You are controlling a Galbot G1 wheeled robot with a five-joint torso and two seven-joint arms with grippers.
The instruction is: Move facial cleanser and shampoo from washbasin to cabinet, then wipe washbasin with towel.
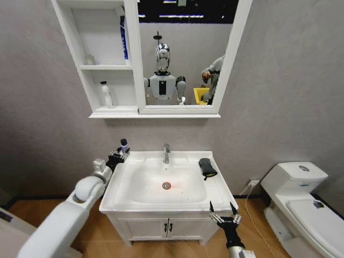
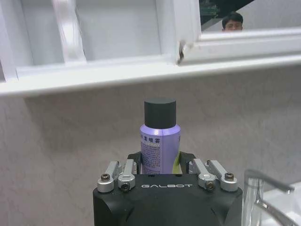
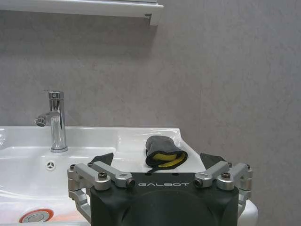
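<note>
A lilac bottle [image 1: 124, 145] with a dark cap is held upright in the air near the back left corner of the white washbasin [image 1: 217, 189]. My left gripper [image 1: 118, 157] is shut on the bottle [image 2: 160, 141], and I cannot tell whether this is the shampoo or the facial cleanser. The cabinet [image 1: 80, 67] with its open shelves hangs above it, and a white bottle [image 1: 107, 95] stands on the lowest shelf. The dark towel [image 1: 207, 166] lies bunched on the back right corner of the rim. My right gripper [image 1: 221, 207] hangs open by the front right corner, facing the towel [image 3: 162, 153].
A chrome faucet [image 1: 166, 153] rises behind the bowl, and the red-ringed drain [image 1: 166, 185] sits at its middle. A white toilet [image 1: 301, 204] stands to the right. The vanity doors [image 1: 166, 228] are below the basin. A blue item [image 1: 124, 40] stands on the upper shelf.
</note>
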